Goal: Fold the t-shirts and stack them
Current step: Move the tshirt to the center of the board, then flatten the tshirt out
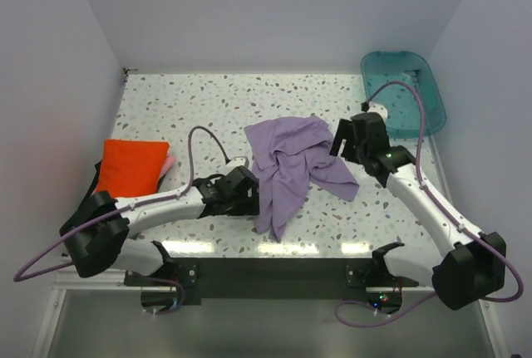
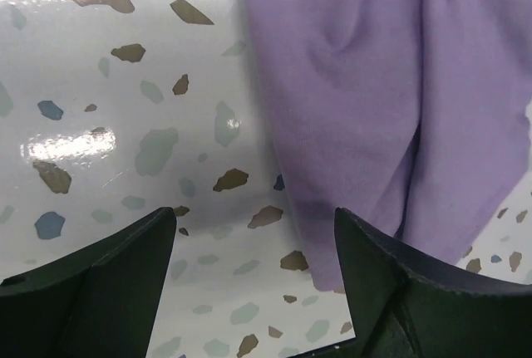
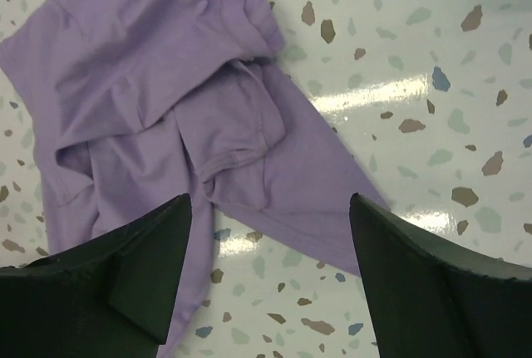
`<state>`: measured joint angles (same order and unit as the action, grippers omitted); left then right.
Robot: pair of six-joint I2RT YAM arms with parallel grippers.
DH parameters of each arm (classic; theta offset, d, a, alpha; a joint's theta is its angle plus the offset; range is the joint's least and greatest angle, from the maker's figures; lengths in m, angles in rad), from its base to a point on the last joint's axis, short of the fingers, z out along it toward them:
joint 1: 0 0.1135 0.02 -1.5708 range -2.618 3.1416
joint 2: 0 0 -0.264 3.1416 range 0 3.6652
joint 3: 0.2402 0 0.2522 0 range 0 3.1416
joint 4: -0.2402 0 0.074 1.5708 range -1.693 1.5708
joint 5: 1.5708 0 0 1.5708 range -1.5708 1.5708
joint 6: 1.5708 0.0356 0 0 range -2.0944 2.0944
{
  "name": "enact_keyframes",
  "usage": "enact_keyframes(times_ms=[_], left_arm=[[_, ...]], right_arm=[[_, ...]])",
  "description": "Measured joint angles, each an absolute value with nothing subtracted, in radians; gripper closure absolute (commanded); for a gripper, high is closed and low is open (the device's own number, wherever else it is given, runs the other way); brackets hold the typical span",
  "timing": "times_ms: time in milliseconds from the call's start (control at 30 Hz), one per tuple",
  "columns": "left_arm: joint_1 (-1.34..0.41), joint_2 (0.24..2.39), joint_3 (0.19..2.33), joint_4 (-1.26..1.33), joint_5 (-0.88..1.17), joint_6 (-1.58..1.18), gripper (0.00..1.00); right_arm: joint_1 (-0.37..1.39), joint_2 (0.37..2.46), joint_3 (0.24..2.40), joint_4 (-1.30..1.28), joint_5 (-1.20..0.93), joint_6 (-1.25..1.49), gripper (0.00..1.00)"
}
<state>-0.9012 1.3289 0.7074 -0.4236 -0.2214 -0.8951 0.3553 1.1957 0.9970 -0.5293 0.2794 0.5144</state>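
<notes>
A lavender-purple t-shirt [image 1: 293, 163] lies crumpled in the middle of the table. My left gripper [image 1: 253, 196] hovers low at its lower left edge. In the left wrist view that gripper [image 2: 256, 225] is open, with bare table between the fingers and the purple cloth [image 2: 357, 84] running under the right finger. My right gripper [image 1: 342, 144] is at the shirt's right side. It [image 3: 270, 208] stands open above a flap of the purple shirt [image 3: 150, 84] and holds nothing. A folded orange-red t-shirt [image 1: 131, 167] sits at the left, with a pink edge [image 1: 169, 161] showing beneath it.
A teal plastic tub [image 1: 405, 92] stands at the back right corner. White walls close the speckled table [image 1: 208, 100] on the left, back and right. The arm bases sit at the near edge.
</notes>
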Motion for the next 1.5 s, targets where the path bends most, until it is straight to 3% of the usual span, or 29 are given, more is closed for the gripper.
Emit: enact_keyframes(times_ms=[200, 333, 500, 633, 767, 867, 1167, 1333, 1500], left_arm=[[-0.911, 1.461, 0.726, -0.345, -0.209, -0.921, 0.26], [-0.913, 1.535, 0.777, -0.293, -0.208, -0.933, 0.47], [-0.911, 1.594, 0.828, -0.295, -0.219, -0.962, 0.65], [-0.879, 1.614, 0.858, -0.346, -0.237, -0.981, 1.00], [-0.702, 1.616, 0.892, -0.410, -0.220, -0.982, 1.00], [-0.540, 1.630, 0.973, -0.463, -0.228, -0.968, 1.00], [-0.253, 1.877, 1.555, -0.599, -0.276, -0.851, 1.00], [-0.184, 2.140, 2.009, -0.685, -0.283, -0.752, 1.00], [-0.158, 2.201, 2.089, -0.735, -0.284, -0.667, 1.00]], right_arm=[[0.366, 1.180, 0.781, -0.482, 0.285, 0.522, 0.23], [0.367, 1.197, 0.722, -0.473, 0.318, 0.522, 0.26], [0.366, 1.274, 0.713, -0.415, 0.332, 0.524, 0.30], [0.366, 1.343, 0.711, -0.380, 0.330, 0.524, 0.32], [0.366, 1.390, 0.711, -0.364, 0.319, 0.524, 0.38], [0.367, 1.428, 0.716, -0.352, 0.303, 0.522, 0.49], [0.369, 1.526, 0.787, -0.336, 0.242, 0.525, 0.86], [0.370, 1.539, 0.828, -0.345, 0.236, 0.529, 0.95], [0.353, 1.515, 0.842, -0.353, 0.247, 0.534, 0.97]])
